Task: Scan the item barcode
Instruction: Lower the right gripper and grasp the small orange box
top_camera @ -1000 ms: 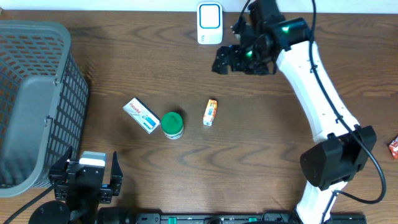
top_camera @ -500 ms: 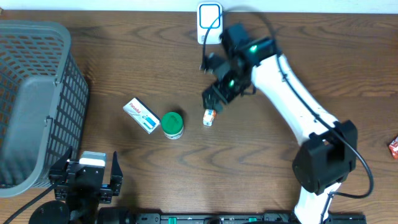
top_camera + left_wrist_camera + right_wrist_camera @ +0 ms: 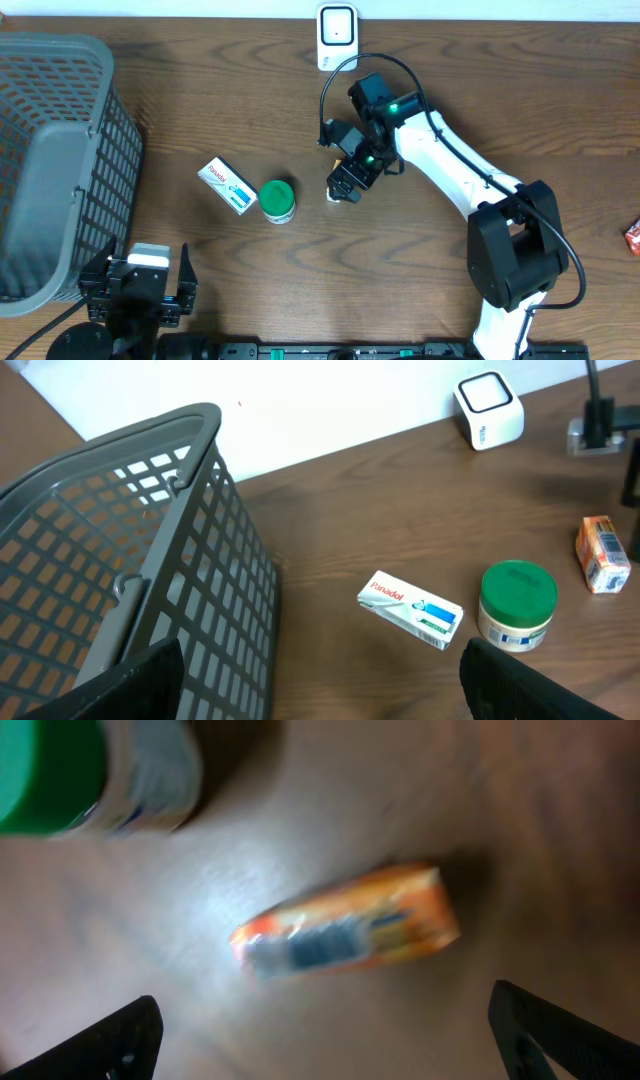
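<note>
A small orange packet (image 3: 345,932) lies flat on the brown table, right below my right gripper (image 3: 335,1045), whose fingers stand wide open on either side of it without touching it. In the overhead view the right gripper (image 3: 346,180) covers most of the packet. The packet (image 3: 603,553) also shows in the left wrist view. The white barcode scanner (image 3: 337,37) stands at the table's far edge. My left gripper (image 3: 140,285) rests open at the near left, holding nothing.
A green-lidded jar (image 3: 277,199) and a white medicine box (image 3: 227,185) lie just left of the packet. A grey mesh basket (image 3: 60,160) fills the left side. A red item (image 3: 633,236) lies at the right edge.
My right arm has swung from beside the scanner down and left to hover over the orange packet. The left arm has not moved.
</note>
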`<state>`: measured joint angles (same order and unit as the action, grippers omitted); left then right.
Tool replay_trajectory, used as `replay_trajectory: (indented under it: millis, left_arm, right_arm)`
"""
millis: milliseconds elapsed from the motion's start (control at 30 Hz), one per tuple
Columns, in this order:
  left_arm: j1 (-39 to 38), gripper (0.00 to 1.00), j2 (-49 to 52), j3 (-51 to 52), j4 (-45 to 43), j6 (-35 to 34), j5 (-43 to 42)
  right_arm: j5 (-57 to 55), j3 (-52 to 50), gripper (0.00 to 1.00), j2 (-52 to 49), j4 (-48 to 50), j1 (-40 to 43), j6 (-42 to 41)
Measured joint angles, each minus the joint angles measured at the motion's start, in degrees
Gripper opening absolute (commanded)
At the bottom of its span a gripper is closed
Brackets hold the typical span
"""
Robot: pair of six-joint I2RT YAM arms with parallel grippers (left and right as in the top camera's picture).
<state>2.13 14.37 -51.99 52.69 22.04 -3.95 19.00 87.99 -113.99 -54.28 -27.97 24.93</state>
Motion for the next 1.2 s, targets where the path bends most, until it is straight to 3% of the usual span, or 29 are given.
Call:
replay_trajectory:
  millis: [300,833,867,933,1067,1200]
  left_arm:
    - [0.0,0.86,0.0,0.0,0.0,0.0,0.0]
    - [0.0,0.86,0.0,0.0,0.0,0.0,0.0]
    - [0.0,0.86,0.0,0.0,0.0,0.0,0.0]
    - [0.0,0.86,0.0,0.0,0.0,0.0,0.0]
    - [0.0,0.86,0.0,0.0,0.0,0.0,0.0]
    - [0.0,0.87,0.0,0.0,0.0,0.0,0.0]
  right_arm:
    - [-12.7,0.0,0.99,0.0,6.1,-5.5,1.1]
    - [-15.5,-0.7,0.98,0.0,8.3,-6.8,1.2]
    - [-15.6,-0.7,0.94,0.0,8.7,-6.8,1.2]
    - [-15.6,-0.7,0.76,0.0,9.9,-6.8,1.4]
    - [-15.7,-0.7,0.05,0.0,12.4,-6.8,1.4]
    - [-15.7,-0.7,0.01,0.0,14.7,-6.8,1.3]
